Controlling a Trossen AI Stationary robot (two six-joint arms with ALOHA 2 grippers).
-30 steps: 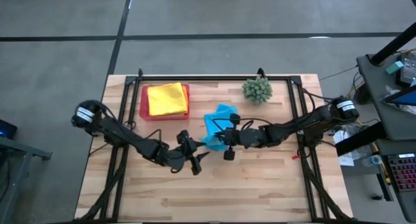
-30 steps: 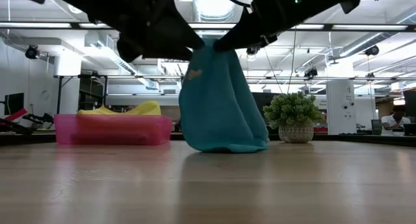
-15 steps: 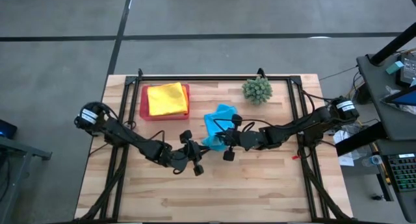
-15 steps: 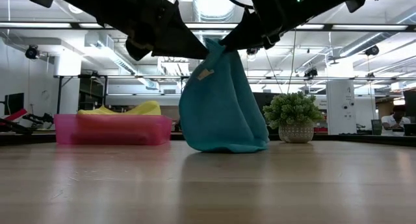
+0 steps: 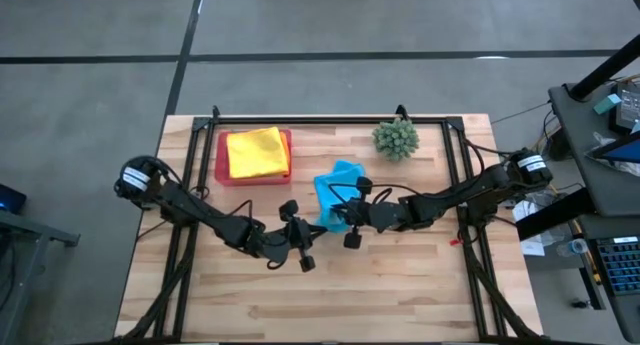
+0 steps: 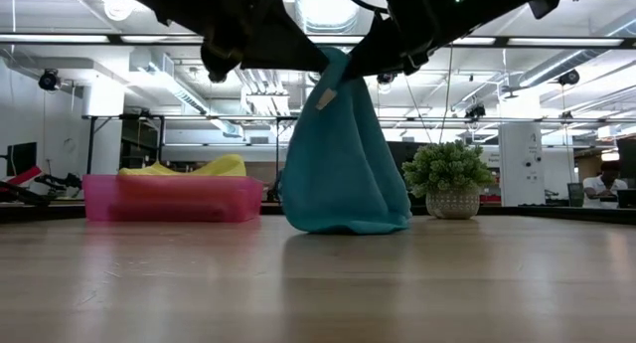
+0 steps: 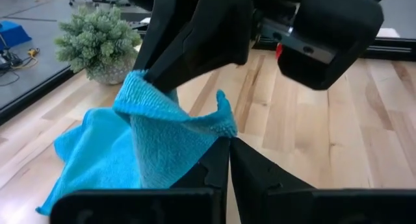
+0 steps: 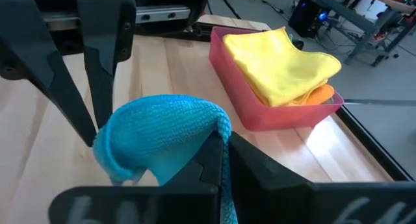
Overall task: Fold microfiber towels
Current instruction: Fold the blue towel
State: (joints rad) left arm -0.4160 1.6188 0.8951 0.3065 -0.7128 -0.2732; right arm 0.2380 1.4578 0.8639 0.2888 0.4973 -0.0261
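A turquoise blue microfiber towel (image 5: 335,188) hangs at the table's middle, gathered to a peak (image 6: 333,65), with its lower end (image 6: 348,222) bunched on the wood. My left gripper (image 5: 319,224) and my right gripper (image 5: 332,218) meet at that peak, both shut on the cloth. A yellow towel (image 5: 256,151) lies folded in the pink tray (image 5: 222,170) at the far left. The right wrist view shows an orange towel (image 8: 322,94) under it. My left gripper pinches an upstanding bit of the towel's top edge (image 7: 224,124) between its two fingers, close beside the other gripper's hold. It comes from the table's left, slanting. The cloth hangs slack below it, its lower end on the table. My right gripper pinches the towel's raised top (image 8: 209,122) between its two fingers, coming from the table's right; how many layers I cannot tell. The cloth bulges out beyond the fingertips and hangs down, its lower end on the table.
A small spiky green plant ball (image 5: 396,137) in a pot stands at the far right of the table. The pink tray sits by the far left corner. A black frame (image 5: 330,119) runs along the table's far and side edges. Bare wood lies toward the near edge.
My left gripper has moved toward the towel's raised top, up and to the table's right, and has shut on the cloth beside my right gripper. The towel's peak has shifted a little; its lower end has stayed on the table.
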